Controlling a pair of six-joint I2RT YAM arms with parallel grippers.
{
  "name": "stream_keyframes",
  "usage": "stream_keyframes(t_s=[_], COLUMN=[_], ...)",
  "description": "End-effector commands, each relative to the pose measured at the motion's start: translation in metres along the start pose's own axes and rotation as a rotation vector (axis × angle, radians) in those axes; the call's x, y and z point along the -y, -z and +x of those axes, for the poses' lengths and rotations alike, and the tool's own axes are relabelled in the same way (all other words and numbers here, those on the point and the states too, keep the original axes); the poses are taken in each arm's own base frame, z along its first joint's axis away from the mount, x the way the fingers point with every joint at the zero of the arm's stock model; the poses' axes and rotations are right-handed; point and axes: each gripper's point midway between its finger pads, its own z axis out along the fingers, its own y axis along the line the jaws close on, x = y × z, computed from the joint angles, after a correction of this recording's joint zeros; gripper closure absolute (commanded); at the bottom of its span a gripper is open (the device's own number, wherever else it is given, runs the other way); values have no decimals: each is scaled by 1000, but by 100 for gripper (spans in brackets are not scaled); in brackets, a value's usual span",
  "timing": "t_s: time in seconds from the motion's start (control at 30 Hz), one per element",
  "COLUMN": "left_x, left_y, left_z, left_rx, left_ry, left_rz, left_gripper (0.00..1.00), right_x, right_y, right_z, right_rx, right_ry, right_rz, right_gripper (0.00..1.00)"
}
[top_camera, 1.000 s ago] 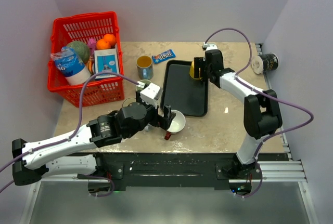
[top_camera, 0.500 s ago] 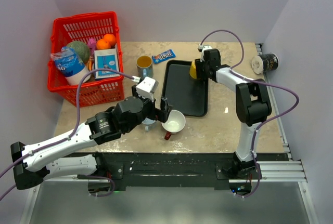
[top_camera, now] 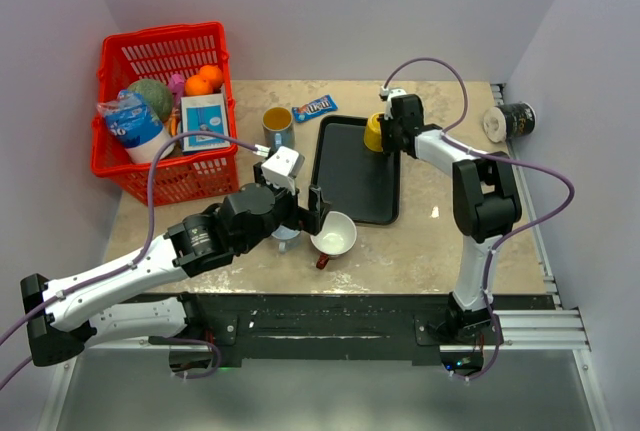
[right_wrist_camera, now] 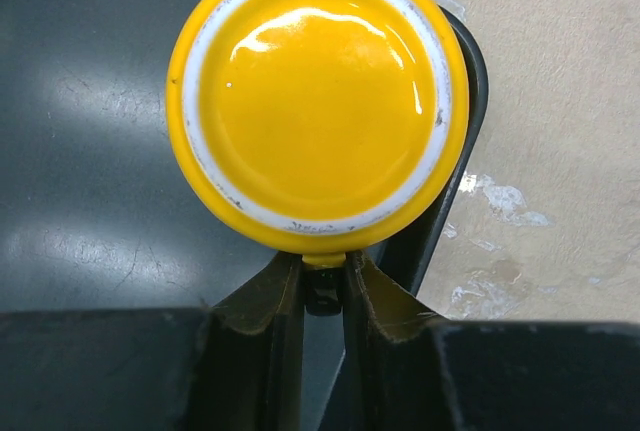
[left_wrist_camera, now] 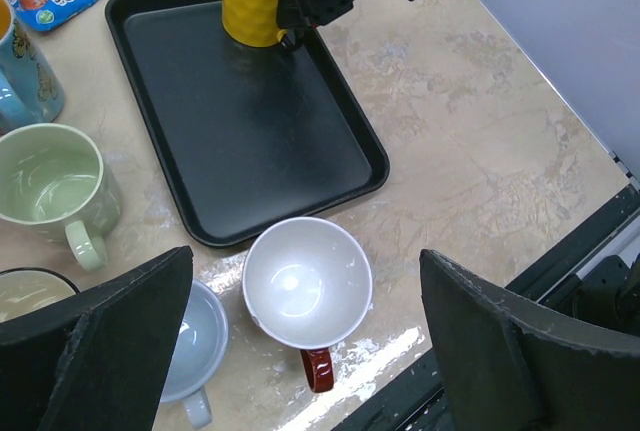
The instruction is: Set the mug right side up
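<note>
Mug (right_wrist_camera: 315,101) stands base up, and we see its small handle pinched between the two fingers of the right gripper (right_wrist_camera: 322,286), which are pressed in on it from either side. The mug is yellow with a white ring round its upturned base, and it sits in the far right corner of the black tray (left_wrist_camera: 250,131), close against the rim. The right arm reaches over the table (top_camera: 440,241) to that corner from the right. The left gripper (left_wrist_camera: 305,261) is spread wide and holds nothing; we see it hanging above the near end of the tray. Right below it stands a white cup (left_wrist_camera: 305,281) with a red handle, mouth up, just off the tray's near edge. Beside that, to the left, are a pale blue cup (left_wrist_camera: 200,336) and a green cup (left_wrist_camera: 45,176), both mouth up, the green one just beside the tray's left rim. Farther back on the table we see a blue cup (top_camera: 278,128) with a yellow inside and a candy packet (top_camera: 315,106) near the tray's far left corner. At the far left sits a red basket (top_camera: 165,46) filled with groceries, well apart from the mug.
</note>
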Motion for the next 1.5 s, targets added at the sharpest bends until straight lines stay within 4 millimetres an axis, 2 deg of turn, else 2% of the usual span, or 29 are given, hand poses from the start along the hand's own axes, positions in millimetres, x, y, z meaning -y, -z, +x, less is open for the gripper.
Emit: stream_keyframes(t_s=[0.0, 0.1, 0.23, 0.27, 0.33, 0.37, 0.43, 0.47, 0.57, 0.6, 0.67, 0.7, 0.77, 0.8, 0.87, 0.9, 0.93, 1.0, 1.03, 1.13, 1.17, 1.23, 1.27, 1.37, 1.43, 1.47], left_x=[6, 7, 5, 5, 3, 1, -1, -1, -1, 0, 3, 7, 15, 18, 30, 37, 44, 51, 55, 69, 75, 88, 94, 103, 107, 115], left_y=[0, -1, -2, -3, -4, -5, -5, -5, -5, -5, -4, -3, -2, 0, 13, 16, 32, 41, 49, 54, 58, 62, 66, 68, 64, 70], left_z=[-18, -17, -17, -16, -17, -16, -18, -19, -25, -27, -37, -41, -57, -64, -98, -97, -124, -133, -147, -163, -171, -179, -183, -197, -204, -209], left_rx=[50, 45, 41, 38, 36, 34, 36, 40, 57, 61, 92, 102, 157, 181, 315, 343, 458, 526, 586, 637, 655, 689, 705, 752, 775, 790], left_ry=[22, 21, 30, 31, 42, 47, 60, 66, 93, 104, 126, 136, 155, 161, 202, 177, 205, 203, 213, 199, 193, 169, 158, 151, 151, 135], left_rz=[21, 22, 15, 14, 7, 1, -6, -7, 0, 8, 29, 45, 86, 106, 185, 242, 304, 367, 400, 466, 491, 559, 591, 629, 634, 677], left_gripper=[1, 1, 1, 1, 1, 1, 1, 1, 1, 1, 1, 1, 1, 1, 1, 1, 1, 1, 1, 1, 1, 1, 1, 1, 1, 1], right_x=[-3, -10, -32, -41, -52, -56, -70, -73, -90, -95, -103, -106, -115, -118, -124, -127, -128, -131, -130, -131, -131, -131, -130, -131, -131, -131], right_y=[17, 22, 42, 56, 71, 88, 108, 128, 163, 186, 214, 241, 276, 303, 336, 354, 379, 411, 433, 475, 496, 514, 530, 558, 569, 573], right_z=[-26, -29, -44, -54, -62, -74, -82, -93, -111, -121, -132, -144, -158, -163, -168, -173, -176, -179, -180, -181, -180, -179, -178, -171, -167, -166], right_rx=[69, 85, 129, 157, 187, 222, 247, 281, 344, 389, 428, 484, 558, 594, 644, 689, 721, 770, 809, 876, 914, 939, 967, 1002, 1012, 1015], right_ry=[-9, -40, -134, -158, -214, -233, -277, -289, -329, -325, -360, -376, -362, -384, -364, -347, -353, -338, -320, -283, -257, -246, -232, -213, -205, -201], right_rz=[-31, -59, -175, -226, -291, -323, -412, -443, -567, -622, -691, -742, -844, -897, -984, -1022, -1065, -1132, -1153, -1211, -1232, -1255, -1269, -1317, -1334, -1338], right_gripper=[100, 100, 100, 100, 100, 100, 100, 100, 100, 100, 100, 100, 100, 100, 100, 100, 100, 100, 100, 100, 100, 100, 100, 100, 100, 100])
